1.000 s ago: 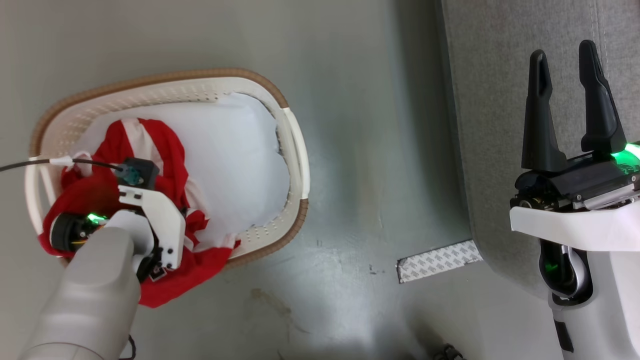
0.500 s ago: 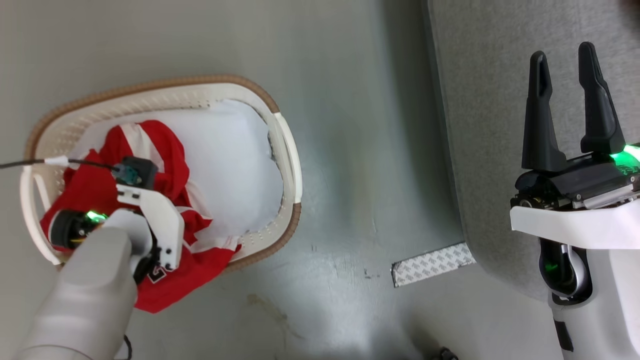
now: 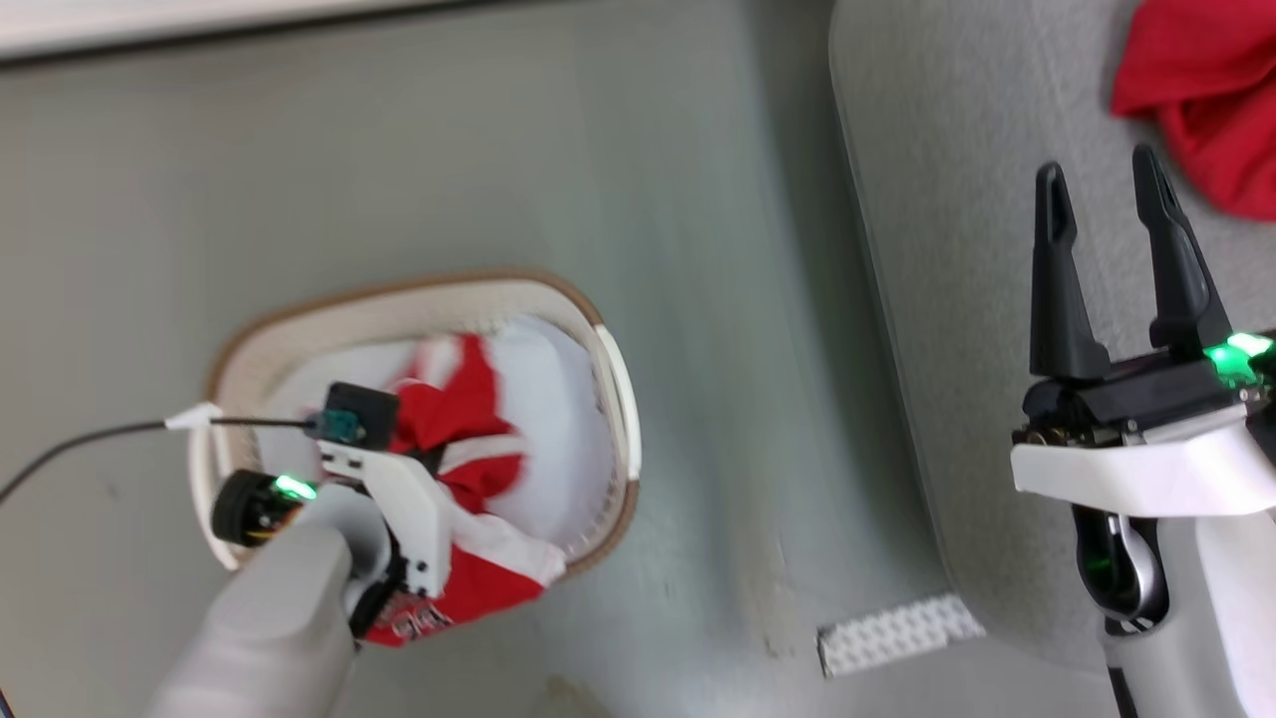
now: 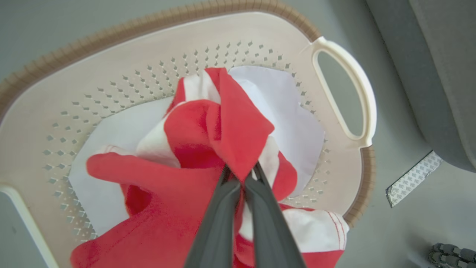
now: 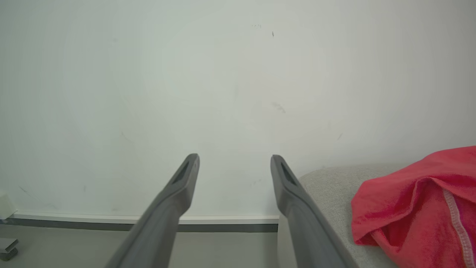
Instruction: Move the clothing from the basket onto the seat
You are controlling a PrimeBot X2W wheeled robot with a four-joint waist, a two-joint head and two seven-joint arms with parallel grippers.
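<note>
My left gripper (image 4: 241, 176) clamped on jersey (image 4: 238, 126) in basket (image 4: 111, 63); tips buried under folds, print blurred. My right gripper (image 3: 1097, 170) apart, empty. Red shirt (image 3: 1196, 90) on seat (image 3: 957, 199), cut off.

jersey (image 3: 454, 431) in basket (image 3: 620, 399), shirt (image 3: 1196, 110) on seat (image 3: 947, 249) — right

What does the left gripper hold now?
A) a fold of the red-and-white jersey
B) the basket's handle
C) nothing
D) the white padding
A: the left gripper is shut on a fold of the red-and-white jersey, which lies partly in the basket.
</note>
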